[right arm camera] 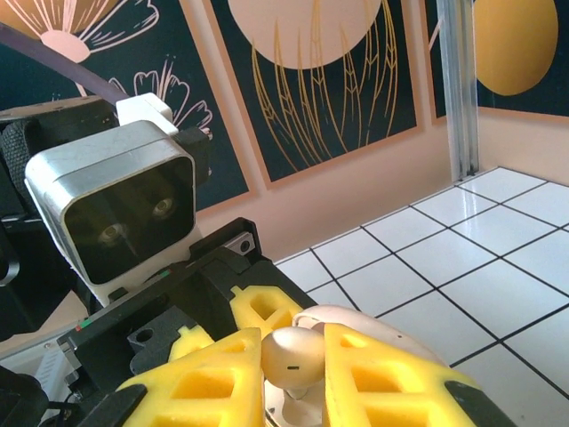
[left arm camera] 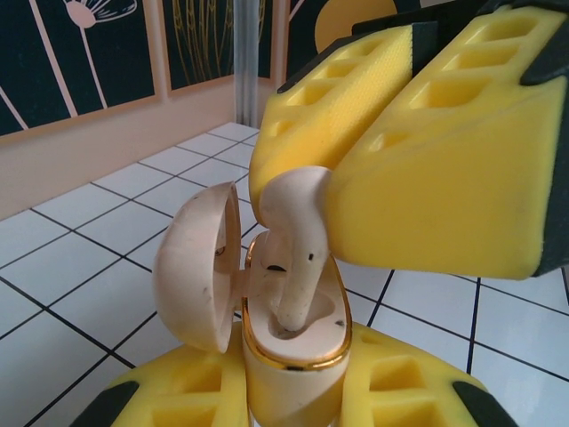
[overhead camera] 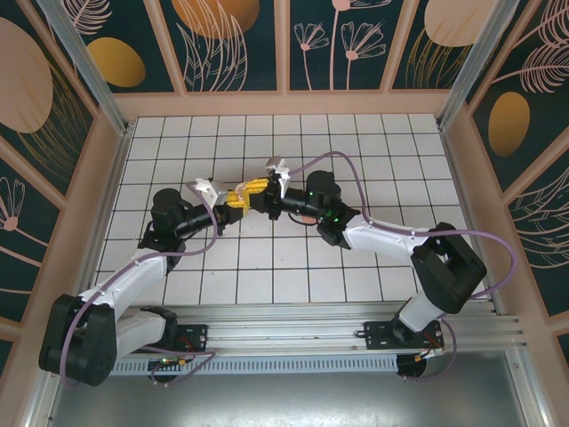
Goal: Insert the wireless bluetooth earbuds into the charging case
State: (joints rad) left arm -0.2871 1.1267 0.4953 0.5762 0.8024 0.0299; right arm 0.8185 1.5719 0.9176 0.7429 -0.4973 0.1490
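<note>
The left gripper (left arm camera: 289,396) is pinching the charging case (left arm camera: 293,356) between its yellow fingers (left arm camera: 178,391). It is holding the case upright just ahead of its wrist camera, with the hinged lid (left arm camera: 196,267) standing open to the gripper's left. The case's lower body is running off the bottom edge of the left wrist view, so how far down the fingers are gripping is hidden.

The right gripper (right arm camera: 293,369) is pressing its own yellow fingers (right arm camera: 382,374) onto the rounded head of one earbud (left arm camera: 293,240), directly above the left gripper. The stem is pointing down into the case's gold-rimmed opening. Its tip is sitting in a socket while the head is standing clear above the rim. One right finger is covering part of the head. A pale shape behind the stem, inside the case, is too hidden to identify.

In the right wrist view the fingers are covering most of the case, with a curve of the lid peeking past them. From the top camera both grippers are meeting above the tiled table (overhead camera: 267,267). There the case and earbud are too small and too covered to make out.
</note>
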